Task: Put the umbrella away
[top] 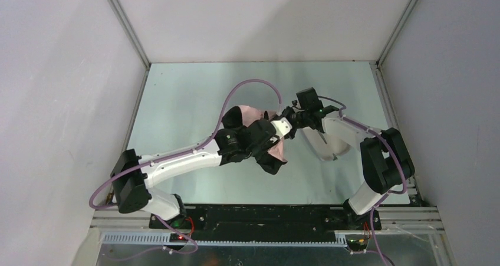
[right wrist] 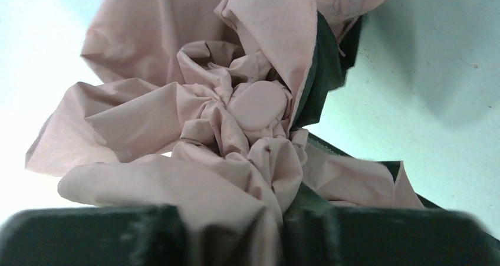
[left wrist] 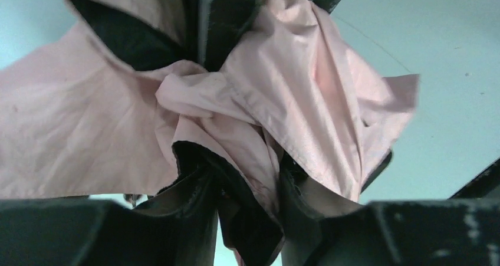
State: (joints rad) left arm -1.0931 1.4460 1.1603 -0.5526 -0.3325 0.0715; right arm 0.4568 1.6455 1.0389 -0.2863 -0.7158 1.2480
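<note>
Umbrella (top: 250, 114), pale pink thin fabric with black underside, is held bunched above mid-table between both arms. The left gripper (left wrist: 250, 213) is partly open and the right gripper (right wrist: 283, 219) nearly closed, pinching its folds, apparently to gather them.

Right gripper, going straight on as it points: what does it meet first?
The umbrella: its bunched pink canopy lies right between the fingers of the right gripper, apparently touching them.

A pale oblong case (top: 326, 149) lies right of centre on a glossy pale-green table (top: 188, 95) (white panels (top: 259, 18) on three sides), a metal rail (top: 265, 237) fronting it.
</note>
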